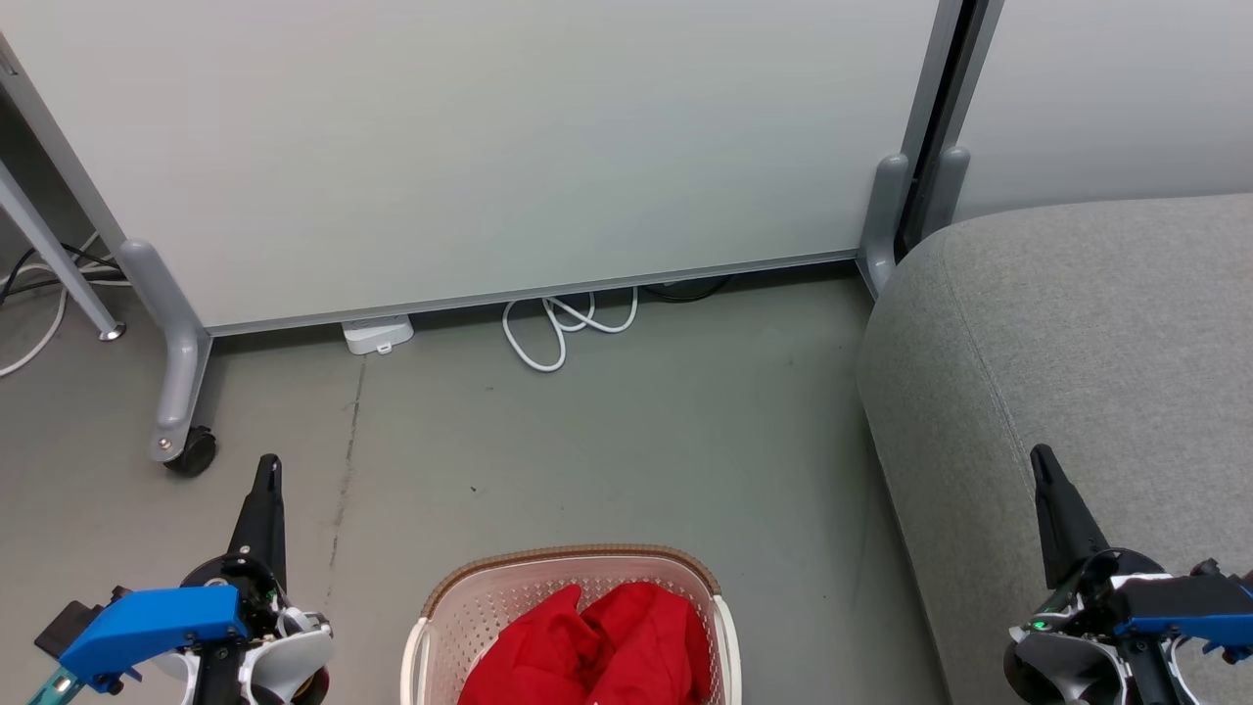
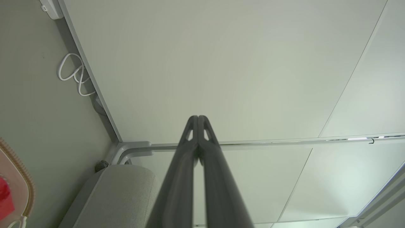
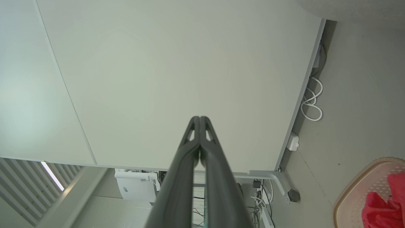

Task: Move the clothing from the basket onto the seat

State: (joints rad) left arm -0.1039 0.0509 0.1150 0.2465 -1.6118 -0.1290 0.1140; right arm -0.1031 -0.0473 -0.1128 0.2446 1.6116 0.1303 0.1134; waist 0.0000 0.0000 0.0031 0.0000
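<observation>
the left gripper (image 1: pixel 266 475), its two long dark fingers pressed flat together with nothing between them, hangs over bare grey floor (image 1: pixel 587 431) at the lower left of the head view. the right gripper (image 1: pixel 1044 468) is closed and empty in the same way, its tip showing against the rounded near side of the large grey fabric sofa (image 1: pixel 1077 323). between them, at the bottom edge, stands the cream-white perforated plastic basket (image 1: pixel 578 555) with its brown woven-look rim, apart from both grippers. the crumpled bright red clothing (image 1: pixel 607 636) lies inside it, below the rim. a strip of open floor separates basket and sofa. farther out the floor runs to a pale wheeled partition panel (image 1: pixel 489 147), with a looped white cable (image 1: pixel 563 333) at its lower edge.
</observation>
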